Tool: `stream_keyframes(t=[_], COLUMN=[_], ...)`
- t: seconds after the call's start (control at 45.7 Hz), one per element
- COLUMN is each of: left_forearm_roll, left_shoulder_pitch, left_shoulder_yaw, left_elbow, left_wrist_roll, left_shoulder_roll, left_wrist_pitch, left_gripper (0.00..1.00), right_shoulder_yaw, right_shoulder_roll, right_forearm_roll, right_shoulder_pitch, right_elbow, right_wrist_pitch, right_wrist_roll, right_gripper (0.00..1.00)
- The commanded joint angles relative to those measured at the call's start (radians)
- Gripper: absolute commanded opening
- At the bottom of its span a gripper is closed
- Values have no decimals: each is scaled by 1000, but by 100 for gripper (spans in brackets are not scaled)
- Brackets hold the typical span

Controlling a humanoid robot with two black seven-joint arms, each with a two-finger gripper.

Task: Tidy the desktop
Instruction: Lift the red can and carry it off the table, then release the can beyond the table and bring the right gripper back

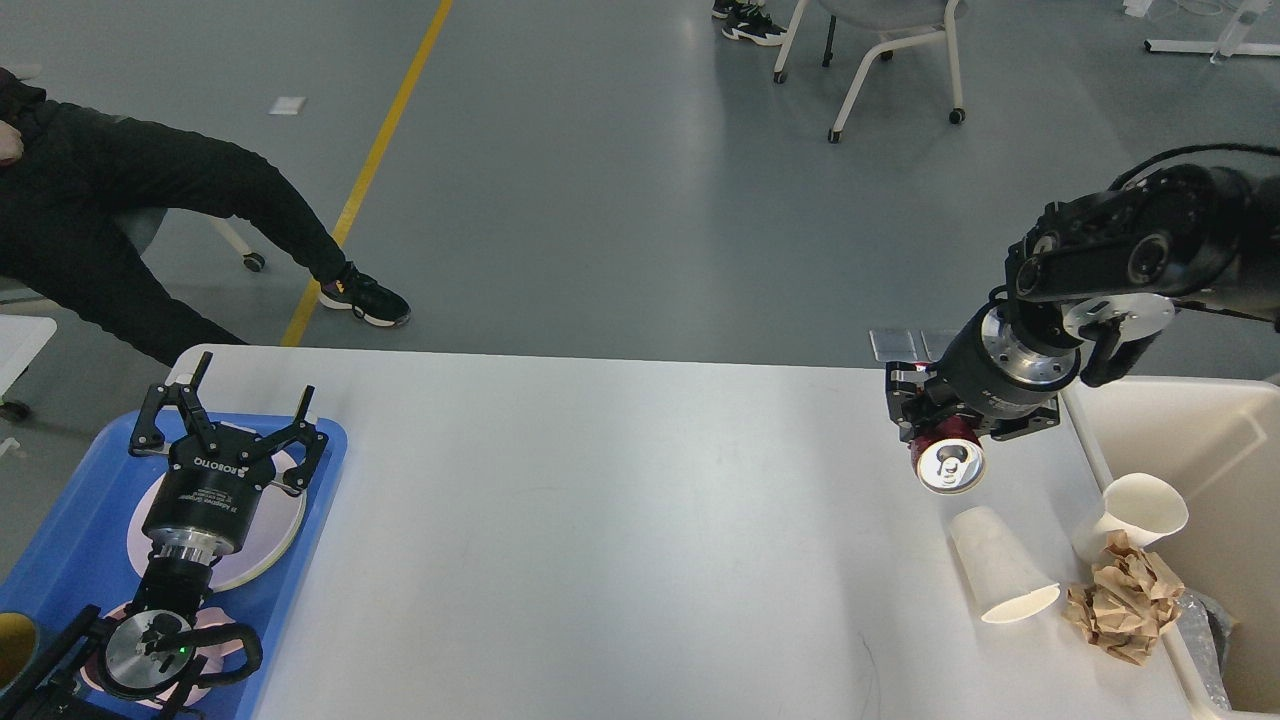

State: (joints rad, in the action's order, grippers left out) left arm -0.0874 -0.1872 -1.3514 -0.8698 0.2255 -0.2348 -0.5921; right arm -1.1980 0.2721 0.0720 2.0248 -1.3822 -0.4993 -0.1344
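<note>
R pincer (945, 440) gripping red can (947, 462), airborne

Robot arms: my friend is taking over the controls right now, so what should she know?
Right gripper: shut on the red soda can, lifted off the desktop.
Left gripper: open, holding nothing, above the plate on the blue tray.
Done: can picked up.
Left: the can probably goes into the beige bin at the right. On the desktop lie a tipped paper cup and a crumpled brown paper ball; a second paper cup sits at the bin's edge.
</note>
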Motion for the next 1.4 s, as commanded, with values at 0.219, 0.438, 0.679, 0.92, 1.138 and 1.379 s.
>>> stream_keyframes(t=[0.219, 0.438, 0.679, 0.92, 1.138, 1.379], left_forearm_roll=[0, 0, 0, 0, 0, 0], left_shoulder_pitch=[0, 0, 0, 0, 0, 0], left_shoulder_yaw=[2, 0, 0, 2, 0, 2], left_elbow=[0, 0, 0, 0, 0, 0], left_wrist_roll=[0, 0, 0, 0, 2, 2], left_shoulder_roll=[0, 0, 0, 0, 0, 0], left_wrist_pitch=[0, 0, 0, 0, 0, 0], left_gripper=[96, 96, 96, 96, 96, 96], right_shoulder_yaw=[-80, -141, -305, -351, -270, 46], right_shoulder_roll=[113, 116, 188, 358, 449, 444], right_forearm_roll=[2, 14, 98, 101, 104, 111], right_shoulder_pitch=[223, 224, 180, -15, -358, -871], right_elbow=[-159, -133, -46, 115, 324, 655], right_wrist_pitch=[-122, -87, 45, 183, 399, 573], right_wrist_roll=[-1, -1, 1, -1, 3, 1], right_gripper=[0, 0, 0, 0, 0, 0])
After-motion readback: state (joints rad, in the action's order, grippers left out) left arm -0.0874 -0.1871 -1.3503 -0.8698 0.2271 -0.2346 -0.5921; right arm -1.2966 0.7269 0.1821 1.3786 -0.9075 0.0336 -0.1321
